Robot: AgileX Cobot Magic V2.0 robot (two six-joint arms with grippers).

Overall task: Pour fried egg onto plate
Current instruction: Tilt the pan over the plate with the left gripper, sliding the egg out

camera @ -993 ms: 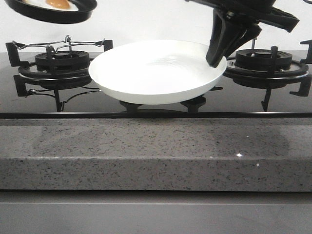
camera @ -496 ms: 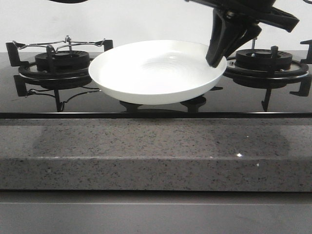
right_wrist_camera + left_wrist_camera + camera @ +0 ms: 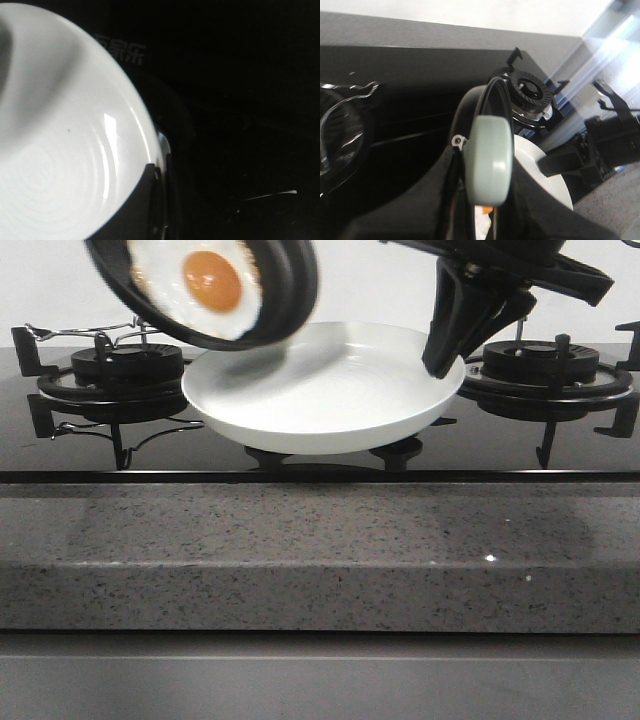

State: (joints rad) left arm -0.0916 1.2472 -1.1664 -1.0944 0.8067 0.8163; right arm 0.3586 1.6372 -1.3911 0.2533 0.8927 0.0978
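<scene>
My pan (image 3: 215,285) has swung back into view, tipped steeply over the plate's (image 3: 330,390) ten-o'clock rim, the egg (image 3: 200,280) clinging inside it, so the pour is starting; my right pincer (image 3: 450,345) pinches the plate's rim, my left's grip I cannot tell.

The fried egg (image 3: 200,282) is white with an orange yolk, in a black pan (image 3: 285,285). The plate (image 3: 330,390) is plain white. The worktop (image 3: 320,560) is speckled grey; the hob (image 3: 560,445) is glossy black.
</scene>
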